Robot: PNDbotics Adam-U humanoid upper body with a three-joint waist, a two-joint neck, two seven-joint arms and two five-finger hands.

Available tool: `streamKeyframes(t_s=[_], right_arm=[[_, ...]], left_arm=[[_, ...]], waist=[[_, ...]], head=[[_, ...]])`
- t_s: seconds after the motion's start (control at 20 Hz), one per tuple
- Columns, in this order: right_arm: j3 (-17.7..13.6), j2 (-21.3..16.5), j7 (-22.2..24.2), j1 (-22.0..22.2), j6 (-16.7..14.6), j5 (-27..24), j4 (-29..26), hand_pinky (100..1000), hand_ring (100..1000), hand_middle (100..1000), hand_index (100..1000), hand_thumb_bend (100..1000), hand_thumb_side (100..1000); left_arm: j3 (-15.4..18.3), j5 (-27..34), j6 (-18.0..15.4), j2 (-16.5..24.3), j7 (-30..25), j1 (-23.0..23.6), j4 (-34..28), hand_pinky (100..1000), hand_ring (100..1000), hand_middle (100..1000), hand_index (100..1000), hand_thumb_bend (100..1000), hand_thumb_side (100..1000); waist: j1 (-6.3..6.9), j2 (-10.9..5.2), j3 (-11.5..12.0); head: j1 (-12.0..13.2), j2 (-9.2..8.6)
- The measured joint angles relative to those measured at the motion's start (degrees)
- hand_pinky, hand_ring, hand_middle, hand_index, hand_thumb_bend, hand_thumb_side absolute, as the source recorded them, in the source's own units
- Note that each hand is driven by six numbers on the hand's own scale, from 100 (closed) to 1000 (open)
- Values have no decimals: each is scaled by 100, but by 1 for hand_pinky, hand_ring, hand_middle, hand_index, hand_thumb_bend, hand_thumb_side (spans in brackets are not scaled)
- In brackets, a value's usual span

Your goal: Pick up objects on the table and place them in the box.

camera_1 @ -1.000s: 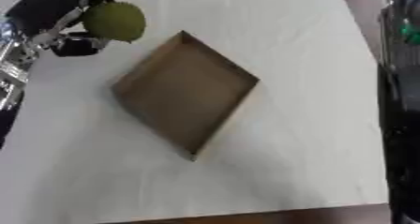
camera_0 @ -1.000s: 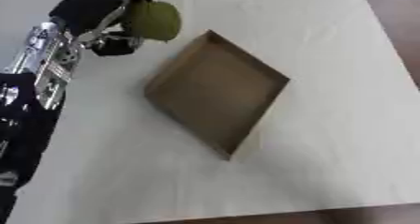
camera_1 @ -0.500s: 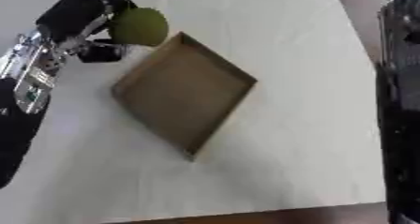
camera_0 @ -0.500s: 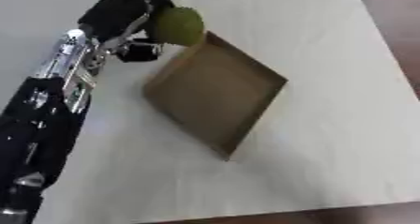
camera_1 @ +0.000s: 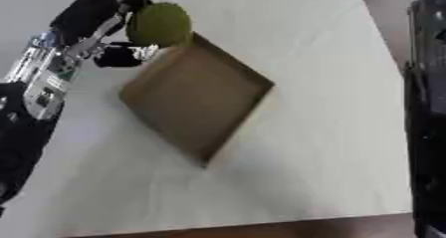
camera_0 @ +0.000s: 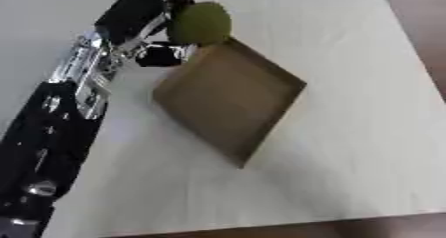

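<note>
- One round green fruit [camera_0: 201, 23] is the only loose object in sight, and it sits in the robot's left hand [camera_0: 150, 13] at the top left of both views.
- The hand's dark fingers are curled round the fruit's left and upper side, with the thumb [camera_0: 161, 54] showing as a black shape just below it; the hand has hold of the fruit and nothing else.
- The fruit hangs above the far corner of the cardboard box [camera_0: 228, 99], its lower edge overlapping that corner in the picture. Whether it touches the cardboard cannot be told.
- The box is shallow, brown and open-topped, and lies turned like a diamond on the table [camera_0: 348, 107], one corner pointing away from the robot and one towards it. Its floor is bare brown card.
- The left arm [camera_0: 61, 112] runs from the lower left edge up to the hand, black near the bottom and silver with small fittings nearer the wrist.
- The table is covered in a pale cream surface that fills most of both views, with a darker brown strip along the near edge.
- In the right eye view a tall black shape [camera_1: 428, 112] stands along the right edge; it is too blurred to say what part of the robot it is, and no right hand can be made out.
</note>
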Motion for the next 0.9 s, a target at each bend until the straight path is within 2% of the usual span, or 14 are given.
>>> streamKeyframes(t_s=[0.2, 0.6, 0.75, 0.8, 0.9], right_arm=[[1, 0, 10, -7, 19, 6, 0, 776, 570, 698, 776, 100, 526], [5, 0, 34, -17, 87, 4, 0, 777, 568, 699, 775, 100, 525], [5, 0, 28, -5, 117, 2, 0, 778, 568, 699, 775, 100, 525], [5, 0, 28, 3, 125, 1, 0, 778, 568, 698, 775, 100, 525], [5, 0, 21, 4, 135, 1, 0, 778, 568, 698, 774, 100, 526]], left_arm=[[0, -21, -213, -108, -190, 54, 203, 326, 458, 419, 654, 100, 324], [2, -474, -267, -286, -196, 159, 458, 346, 468, 429, 664, 100, 307], [2, -608, -300, -337, -168, 184, 559, 392, 486, 448, 683, 100, 316], [3, -623, -319, -348, -158, 185, 588, 482, 535, 496, 728, 100, 257], [3, -636, -386, -363, -167, 191, 628, 571, 612, 569, 785, 100, 232]], waist=[[0, -3, -38], [4, -3, -94], [0, -3, -108], [-2, -3, -112], [-3, -3, -112]], head=[[7, 0], [7, 0], [8, 0], [8, 0], [8, 0]])
